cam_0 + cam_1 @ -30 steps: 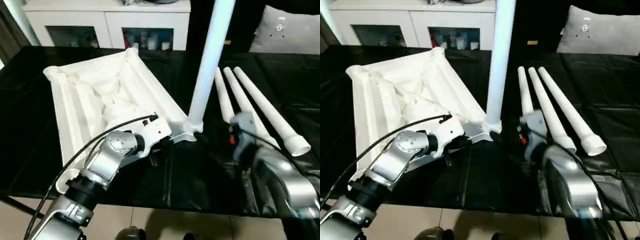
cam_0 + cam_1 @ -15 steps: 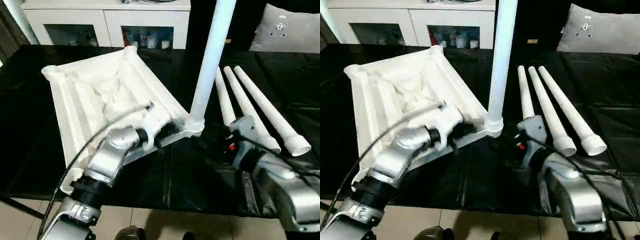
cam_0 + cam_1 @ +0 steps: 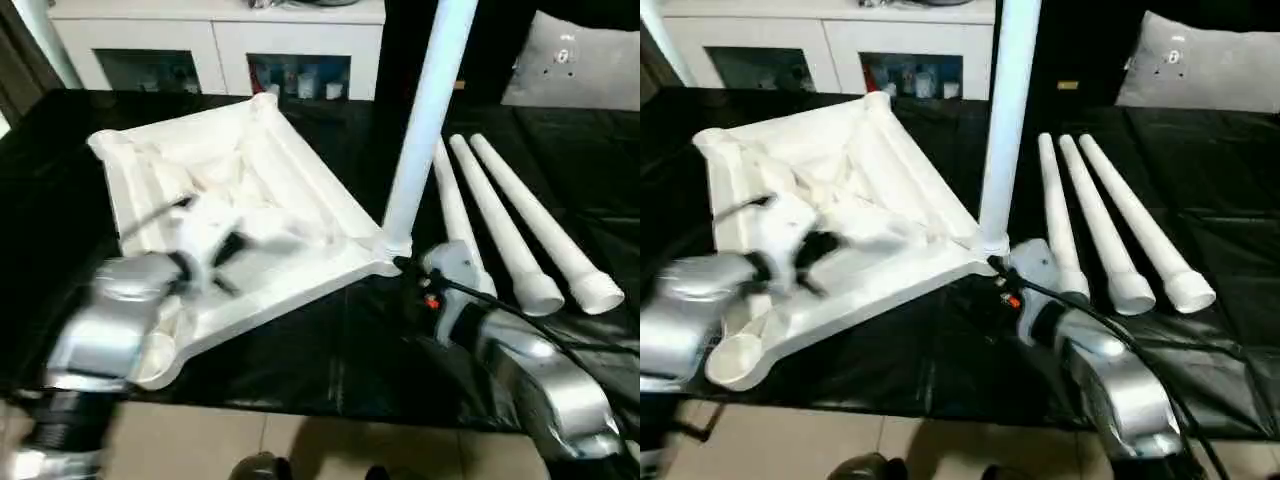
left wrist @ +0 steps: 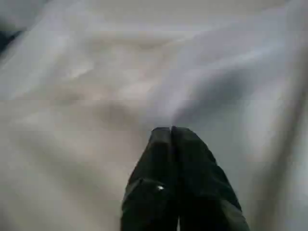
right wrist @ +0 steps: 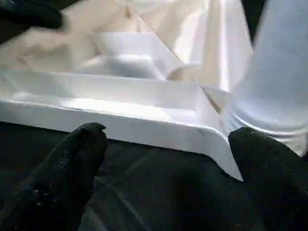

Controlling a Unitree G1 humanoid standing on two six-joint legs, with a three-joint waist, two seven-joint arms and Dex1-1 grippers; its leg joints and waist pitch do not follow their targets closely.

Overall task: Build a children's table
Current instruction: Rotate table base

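Note:
The children's table top (image 3: 300,215) lies upside down on the black table cover, ribs up. One white leg (image 3: 428,120) stands upright in its near right corner socket. Three more legs (image 3: 505,225) lie side by side to the right. My left gripper (image 4: 171,131) is shut and empty, hovering over the ribbed underside near the top's left part (image 3: 228,250). My right gripper (image 5: 168,137) is open, its right finger at the corner that carries the upright leg, just in front of it and holding nothing.
A white cabinet (image 3: 215,40) with shelves stands behind the table, and a grey pillow (image 3: 580,60) lies at the back right. The black cover (image 3: 330,340) ends at the front edge, with pale floor (image 3: 300,440) below.
My left arm has swung left, away from the near rim beside the upright leg, to over the ribbed underside. My right gripper has moved in closer to the leg's corner.

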